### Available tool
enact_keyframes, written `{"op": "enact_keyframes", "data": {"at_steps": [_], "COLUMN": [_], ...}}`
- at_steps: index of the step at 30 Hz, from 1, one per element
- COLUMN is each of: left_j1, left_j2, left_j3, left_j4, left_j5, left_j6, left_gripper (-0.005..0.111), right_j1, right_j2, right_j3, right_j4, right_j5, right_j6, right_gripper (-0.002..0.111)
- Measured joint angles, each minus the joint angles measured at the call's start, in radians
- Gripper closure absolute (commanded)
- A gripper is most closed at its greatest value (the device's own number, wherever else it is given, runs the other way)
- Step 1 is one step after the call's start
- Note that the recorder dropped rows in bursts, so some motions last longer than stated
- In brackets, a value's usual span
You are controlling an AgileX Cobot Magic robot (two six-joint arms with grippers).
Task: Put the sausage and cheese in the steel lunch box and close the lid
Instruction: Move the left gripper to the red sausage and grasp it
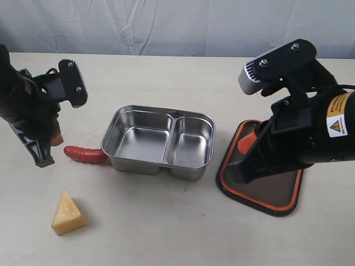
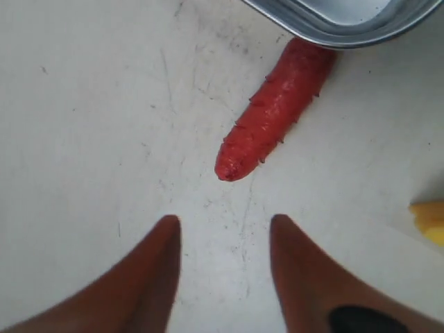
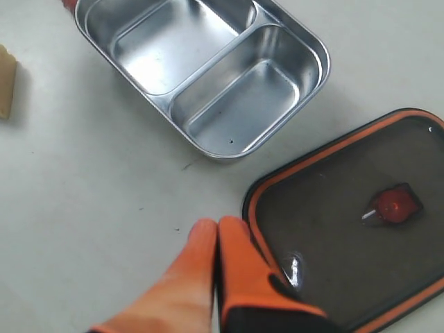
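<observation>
The red sausage (image 1: 85, 154) (image 2: 274, 107) lies on the table with one end against the left wall of the steel lunch box (image 1: 159, 139) (image 3: 208, 69), whose two compartments hold nothing. The yellow cheese wedge (image 1: 67, 213) (image 3: 6, 81) sits near the front left. My left gripper (image 1: 47, 149) (image 2: 225, 222) hangs just left of the sausage's free end, open, nothing between its fingers. The dark lid (image 1: 260, 172) (image 3: 361, 222), orange rim up, lies flat right of the box. My right gripper (image 3: 217, 225) hovers high up by the lid, shut and holding nothing.
A pale cloth backdrop (image 1: 177, 25) hangs behind the table's far edge. The right arm's bulk (image 1: 302, 119) covers the lid's back part. Bare tabletop (image 1: 166, 221) stretches between the cheese and the lid in front of the box.
</observation>
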Motion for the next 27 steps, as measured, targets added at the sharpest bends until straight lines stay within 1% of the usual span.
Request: {"op": "enact_keyframes", "data": {"at_steps": [1, 3, 6, 9, 14, 21, 27], "left_j1": [0.0, 0.0, 0.0, 0.0, 0.0, 0.0, 0.0], "left_j2": [0.012, 0.038, 0.069, 0.093, 0.112, 0.112, 0.108], "left_j3": [0.0, 0.0, -0.001, -0.001, -0.001, -0.005, -0.005], "left_j4": [0.0, 0.015, 0.016, 0.004, 0.0, -0.017, -0.035], "left_j5": [-0.009, -0.024, -0.03, -0.036, -0.059, -0.149, -0.163], "left_j6": [0.006, 0.042, 0.15, 0.236, 0.266, 0.248, 0.248], "left_gripper": [0.044, 0.049, 0.064, 0.075, 0.074, 0.074, 0.075], "right_j1": [0.0, 0.0, 0.0, 0.0, 0.0, 0.0, 0.0], "right_j2": [0.0, 0.0, 0.0, 0.0, 0.0, 0.0, 0.0], "right_j3": [0.0, 0.0, 0.0, 0.0, 0.0, 0.0, 0.0], "right_j4": [-0.003, -0.009, -0.015, -0.017, -0.02, -0.039, -0.043], "right_j5": [0.002, 0.002, 0.002, 0.006, 0.008, 0.016, 0.016], "right_j6": [0.0, 0.0, 0.0, 0.0, 0.0, 0.0, 0.0], "right_gripper": [0.108, 0.108, 0.108, 0.108, 0.108, 0.108, 0.108]}}
